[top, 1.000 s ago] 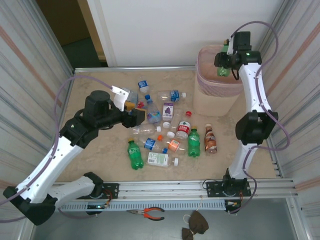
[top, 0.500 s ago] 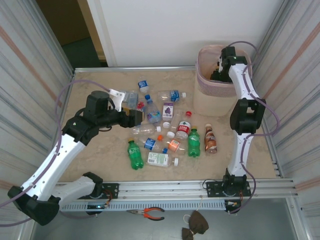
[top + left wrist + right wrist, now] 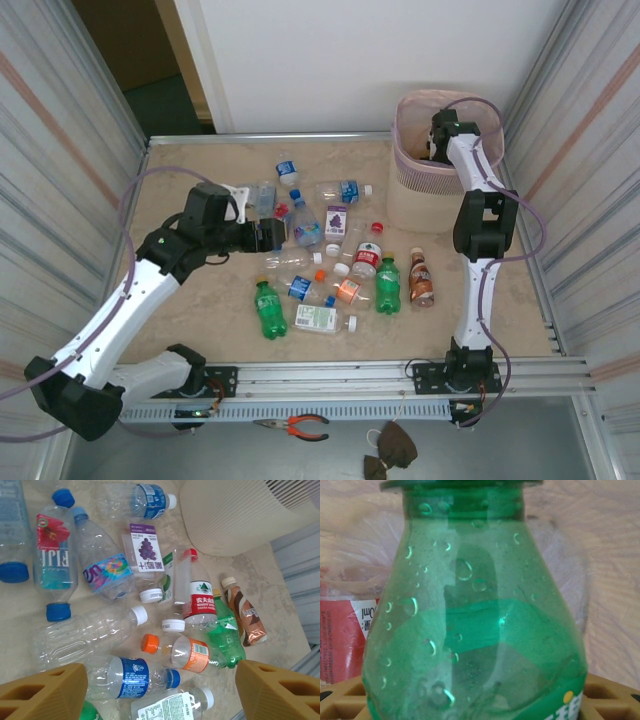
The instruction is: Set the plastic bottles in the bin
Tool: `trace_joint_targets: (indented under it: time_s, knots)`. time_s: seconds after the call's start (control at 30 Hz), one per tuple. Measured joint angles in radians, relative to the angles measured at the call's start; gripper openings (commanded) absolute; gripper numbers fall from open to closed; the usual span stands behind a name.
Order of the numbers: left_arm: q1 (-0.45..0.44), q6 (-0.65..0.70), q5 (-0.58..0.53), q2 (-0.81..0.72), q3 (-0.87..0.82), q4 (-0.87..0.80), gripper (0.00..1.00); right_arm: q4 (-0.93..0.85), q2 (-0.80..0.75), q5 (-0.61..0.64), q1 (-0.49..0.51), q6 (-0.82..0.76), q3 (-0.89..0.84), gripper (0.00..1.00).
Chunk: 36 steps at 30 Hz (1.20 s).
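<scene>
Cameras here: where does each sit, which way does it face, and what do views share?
Top external: above, behind the bases, looking down on table, both arms, bin.
Left wrist: looks down on scattered bottles between its open fingers.
Right wrist: close on green bottle above its fingers.
Shared: orange-capped bottle, top and left wrist.

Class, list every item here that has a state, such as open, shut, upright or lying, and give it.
left gripper: open, hovering over the table
right gripper: shut on green bottle, down in the bin
green bottle: gripped, wet with droplets
bin: upright, red-labelled bottle inside
Fiji bottle: lying flat, blue cap on
brown bottle: lying flat, white cap on
orange-capped bottle: lying flat, capped
</scene>
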Motion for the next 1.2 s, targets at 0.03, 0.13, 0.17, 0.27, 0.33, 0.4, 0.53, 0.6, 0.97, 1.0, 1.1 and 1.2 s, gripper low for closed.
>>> trace_joint_targets:
  time_s: [0.03,0.13,0.17,0.27,0.33,0.4,0.53,0.6,0.97,1.0,1.1,1.2]
  knots:
    - [-0.007,-0.009,-0.011,0.000,-0.004,-0.004,0.78,0.000,0.000,0.000,0.000,0.000,0.001,0.65]
    - [-0.031,-0.032,-0.041,0.003,-0.011,-0.019,0.78,0.000,0.000,-0.001,0.000,0.000,0.001,0.71]
    - [-0.039,-0.042,-0.053,0.006,-0.012,-0.024,0.78,0.001,0.000,-0.001,0.000,0.000,0.001,0.73]
    - [-0.057,-0.065,-0.086,0.013,-0.014,-0.040,0.77,0.001,0.000,-0.002,0.000,0.000,0.001,0.76]
    - [-0.070,-0.080,-0.113,0.014,-0.016,-0.045,0.78,0.001,-0.001,-0.002,0.000,0.000,0.001,0.77]
    - [-0.088,-0.093,-0.136,0.015,-0.016,-0.056,0.78,0.001,-0.004,-0.004,0.000,0.000,0.001,0.79]
    - [-0.113,-0.116,-0.168,0.016,-0.019,-0.068,0.78,0.001,-0.027,-0.005,0.000,0.000,0.001,0.80]
    - [-0.117,-0.128,-0.175,0.016,-0.024,-0.070,0.78,0.000,-0.049,-0.005,0.000,0.000,0.000,0.80]
    - [-0.169,-0.169,-0.201,0.038,-0.044,-0.119,0.78,0.002,-0.251,-0.006,0.001,0.002,0.000,0.81]
    - [-0.174,-0.176,-0.204,0.038,-0.047,-0.122,0.78,0.002,-0.270,-0.008,0.001,0.004,0.000,0.81]
    - [-0.188,-0.199,-0.212,0.038,-0.063,-0.141,0.77,0.008,-0.323,-0.012,0.002,0.005,-0.002,0.81]
    - [-0.205,-0.228,-0.221,0.038,-0.081,-0.158,0.77,0.015,-0.377,-0.016,0.005,0.009,-0.011,0.81]
